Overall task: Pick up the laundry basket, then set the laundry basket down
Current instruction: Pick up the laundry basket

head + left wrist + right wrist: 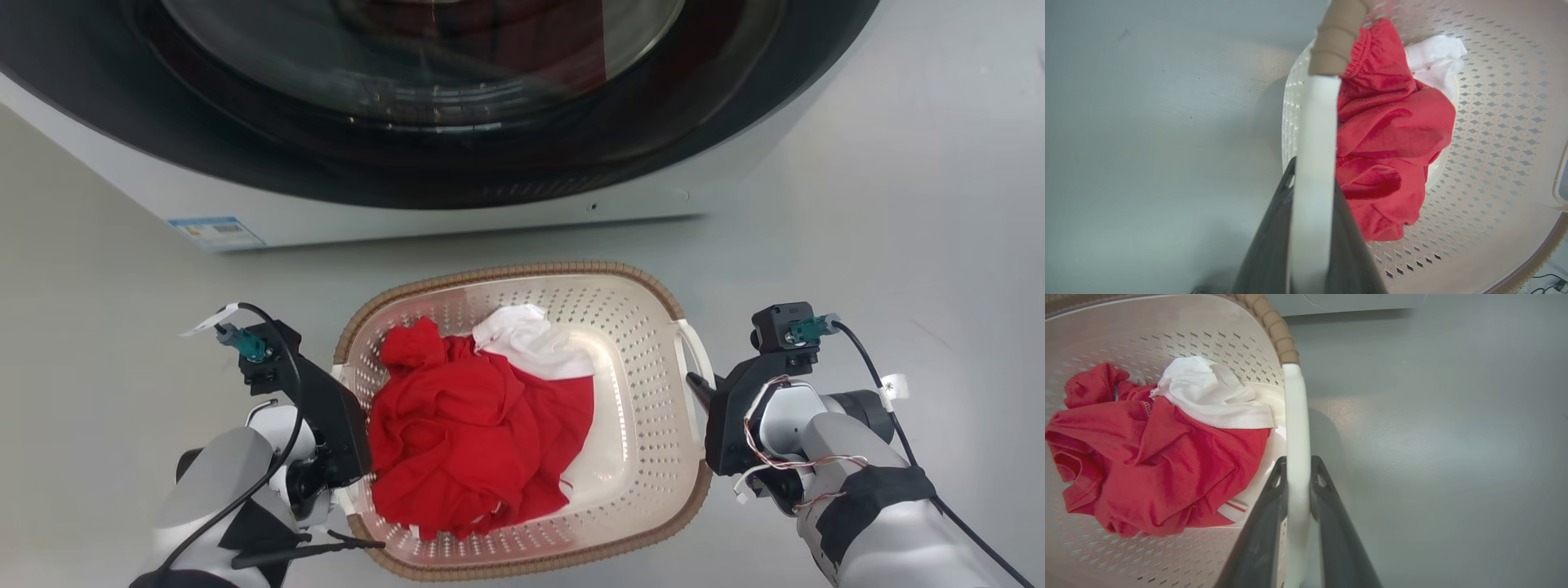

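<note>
The laundry basket point(645, 392) is cream with perforated walls and a brown woven rim, and sits in the middle of the head view over the grey floor. Red clothes point(465, 433) and a white garment point(535, 339) lie inside it. My left gripper point(347, 384) is at its left side, shut on the white left handle point(1316, 122), one dark finger on each side point(1314, 175). My right gripper point(698, 384) is shut on the white right handle point(1295, 408) in the same way point(1298, 461). I cannot tell whether the basket's base touches the floor.
A white washing machine point(457, 220) with a large dark round door point(457, 98) stands just beyond the basket, with a blue label point(216, 233) at its lower left corner. Bare grey floor point(898, 229) spreads to both sides of the basket.
</note>
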Robot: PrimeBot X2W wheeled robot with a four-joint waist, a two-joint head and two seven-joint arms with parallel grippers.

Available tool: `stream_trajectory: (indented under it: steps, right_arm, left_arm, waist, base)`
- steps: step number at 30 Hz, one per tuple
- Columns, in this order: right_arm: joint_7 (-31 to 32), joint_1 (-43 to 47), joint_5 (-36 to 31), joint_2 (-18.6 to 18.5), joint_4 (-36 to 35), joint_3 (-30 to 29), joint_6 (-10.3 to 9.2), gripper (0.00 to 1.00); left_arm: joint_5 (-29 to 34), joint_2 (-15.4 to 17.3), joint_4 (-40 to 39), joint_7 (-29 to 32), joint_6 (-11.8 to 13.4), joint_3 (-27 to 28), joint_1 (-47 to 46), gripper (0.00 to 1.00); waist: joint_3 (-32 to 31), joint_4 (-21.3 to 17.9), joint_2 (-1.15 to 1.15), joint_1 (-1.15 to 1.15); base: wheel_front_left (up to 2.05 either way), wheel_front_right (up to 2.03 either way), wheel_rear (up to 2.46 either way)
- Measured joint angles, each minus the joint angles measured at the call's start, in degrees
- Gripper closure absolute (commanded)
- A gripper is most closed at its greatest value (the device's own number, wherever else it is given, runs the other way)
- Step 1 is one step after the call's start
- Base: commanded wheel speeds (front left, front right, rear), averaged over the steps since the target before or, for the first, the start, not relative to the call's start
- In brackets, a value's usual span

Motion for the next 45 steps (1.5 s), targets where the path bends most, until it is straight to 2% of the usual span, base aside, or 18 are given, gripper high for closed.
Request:
stream_trajectory:
  steps: [22,45]
  right_arm:
    - [14.00,-0.46,9.59,0.32,4.17,2.56,0.42,1.00]
    - [22.57,1.38,15.79,0.73,7.42,4.65,0.44,1.00]
  left_arm:
    - [-4.86,0.66,2.66,10.91,0.00,-0.30,1.92,1.00]
    - [-8.28,0.93,3.63,15.23,0.00,-1.05,7.94,1.00]
  waist:
    - [-14.32,-0.50,0.00,0.00]
    - [-25.52,-1.53,0.00,0.00]
  base:
    - [0.00,0.00,0.00]
    - [0.00,0.00,0.00]
